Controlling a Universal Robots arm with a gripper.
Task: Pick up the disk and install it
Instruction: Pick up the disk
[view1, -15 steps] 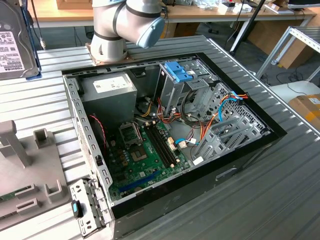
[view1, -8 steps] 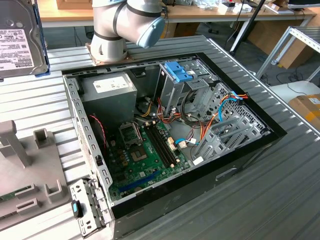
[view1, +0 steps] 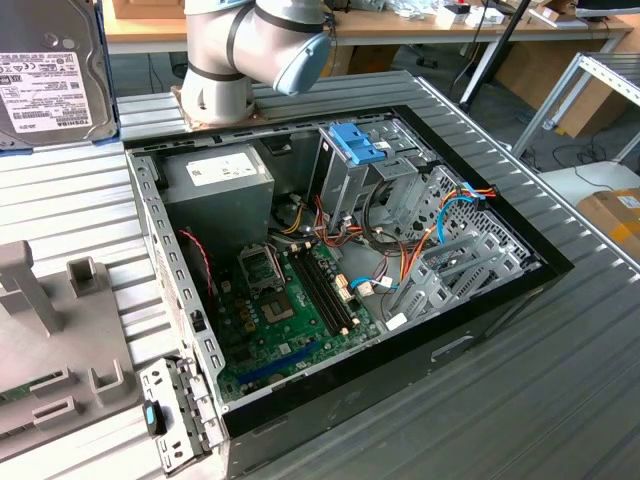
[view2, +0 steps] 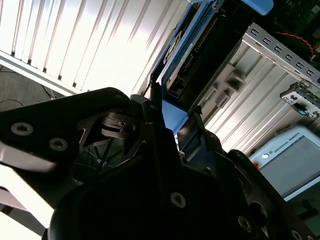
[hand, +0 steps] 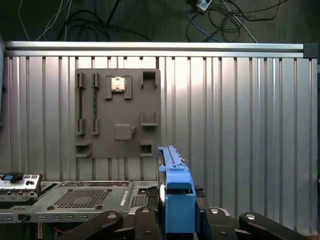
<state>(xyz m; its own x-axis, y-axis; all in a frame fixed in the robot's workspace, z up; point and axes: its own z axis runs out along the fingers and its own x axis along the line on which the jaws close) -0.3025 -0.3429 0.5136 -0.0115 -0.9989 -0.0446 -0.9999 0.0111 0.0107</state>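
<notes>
The disk (view1: 50, 70) is seen at ten o'clock from the open case (view1: 500, 305) in the exterior view, clamped edge-on by the gripper (hand: 177, 220). If tilted, its rails could be jammed at the drive cage (view1: 345, 185) or snagged on cables (view1: 450, 205).

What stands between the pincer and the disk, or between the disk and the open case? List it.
Nothing visible does. The pincer is shut on the disk, gripping it on edge. In the exterior view the computer case lies open, with no cover over its drive cage.
</notes>
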